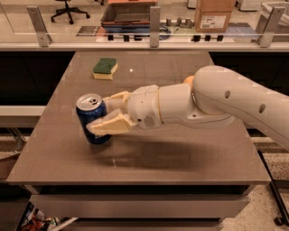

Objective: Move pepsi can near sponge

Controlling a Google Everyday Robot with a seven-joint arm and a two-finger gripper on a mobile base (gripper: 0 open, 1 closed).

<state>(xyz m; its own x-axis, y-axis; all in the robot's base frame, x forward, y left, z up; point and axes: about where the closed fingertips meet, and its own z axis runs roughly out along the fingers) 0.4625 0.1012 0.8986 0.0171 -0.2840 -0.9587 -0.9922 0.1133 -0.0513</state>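
Grey-brown counter [189, 153], viewed from above its near edge; a glass-fronted rail on posts is seen behind it.

Pepsi can [90, 115]: located at the near-left part of the counter, upright or nearly so, silver top and pull tab facing up. Whether its base is resting on the surface or held just clear of it cannot be told.

Gripper [97, 113]: positioned at the can, reached in from the right. The can is pinched between the cream fingers [113, 124]; one is laid across the can's front face, the other is seen at its far side.

White arm [226, 99]: extended low over the counter from the right edge of the view.

Sponge [105, 68]: lying flat at the far-left part of the counter, green side up, well apart from the can.

Orange fruit [188, 80]: only partly seen behind the arm, right of centre.

Beyond the rail, a cardboard box [214, 13] and an office chair [67, 9] are noted.
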